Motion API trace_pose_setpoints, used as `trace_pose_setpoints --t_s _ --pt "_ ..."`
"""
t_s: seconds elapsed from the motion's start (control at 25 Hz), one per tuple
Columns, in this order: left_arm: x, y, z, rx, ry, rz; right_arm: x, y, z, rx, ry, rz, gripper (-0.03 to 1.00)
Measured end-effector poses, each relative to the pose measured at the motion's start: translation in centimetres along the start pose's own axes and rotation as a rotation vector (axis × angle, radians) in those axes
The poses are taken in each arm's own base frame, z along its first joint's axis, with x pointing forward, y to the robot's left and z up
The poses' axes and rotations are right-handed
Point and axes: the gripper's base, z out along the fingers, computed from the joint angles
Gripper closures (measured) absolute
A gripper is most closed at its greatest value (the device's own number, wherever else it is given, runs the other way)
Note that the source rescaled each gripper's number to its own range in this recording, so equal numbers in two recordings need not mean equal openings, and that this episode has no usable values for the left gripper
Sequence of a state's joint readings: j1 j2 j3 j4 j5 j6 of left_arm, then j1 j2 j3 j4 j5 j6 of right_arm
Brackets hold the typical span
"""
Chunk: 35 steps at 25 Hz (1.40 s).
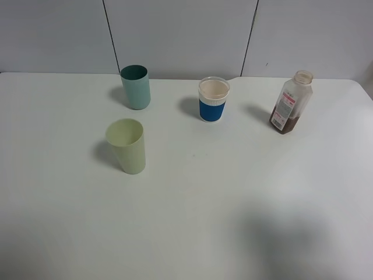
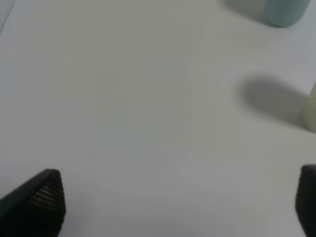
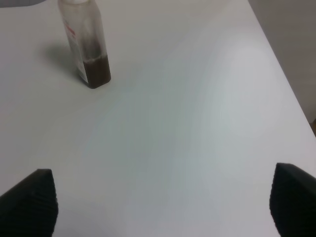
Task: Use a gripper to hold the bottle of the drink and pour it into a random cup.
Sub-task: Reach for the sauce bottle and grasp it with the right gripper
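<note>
The clear bottle (image 1: 291,102) with a white and pink-red label stands upright and capless at the table's far right. A little brown drink (image 1: 285,124) sits at its bottom. It also shows in the right wrist view (image 3: 85,45), well ahead of my right gripper (image 3: 163,202), which is open and empty. The white cup with a blue band (image 1: 213,100) stands upright at the far middle, left of the bottle. My left gripper (image 2: 180,197) is open and empty over bare table. Neither gripper shows in the exterior high view.
A tall teal cup (image 1: 135,87) stands at the far left, and its base shows in the left wrist view (image 2: 282,12). A pale green cup (image 1: 126,146) stands nearer, and its edge shows in the left wrist view (image 2: 310,108). The table's right edge (image 3: 284,74) runs near the bottle.
</note>
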<state>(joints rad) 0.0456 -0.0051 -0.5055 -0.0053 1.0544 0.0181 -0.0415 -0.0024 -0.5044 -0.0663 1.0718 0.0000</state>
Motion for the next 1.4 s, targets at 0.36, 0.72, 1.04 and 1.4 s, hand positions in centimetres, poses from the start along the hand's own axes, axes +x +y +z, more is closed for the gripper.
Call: trace_pose_setpoints --t_s 0.36,0.72,1.04,1.4 --pt "0.00 0.00 0.00 0.000 0.000 0.000 0.00 0.00 0.00 0.000 0.000 0.000 0.09" --pt "0.00 0.00 0.00 0.000 0.000 0.000 0.00 0.00 0.00 0.000 0.000 0.000 0.09" --pt "0.00 0.00 0.00 0.000 0.000 0.000 0.00 0.00 0.00 0.000 0.000 0.000 0.09" --pt "0.00 0.00 0.00 0.000 0.000 0.000 0.00 0.00 0.00 0.000 0.000 0.000 0.09"
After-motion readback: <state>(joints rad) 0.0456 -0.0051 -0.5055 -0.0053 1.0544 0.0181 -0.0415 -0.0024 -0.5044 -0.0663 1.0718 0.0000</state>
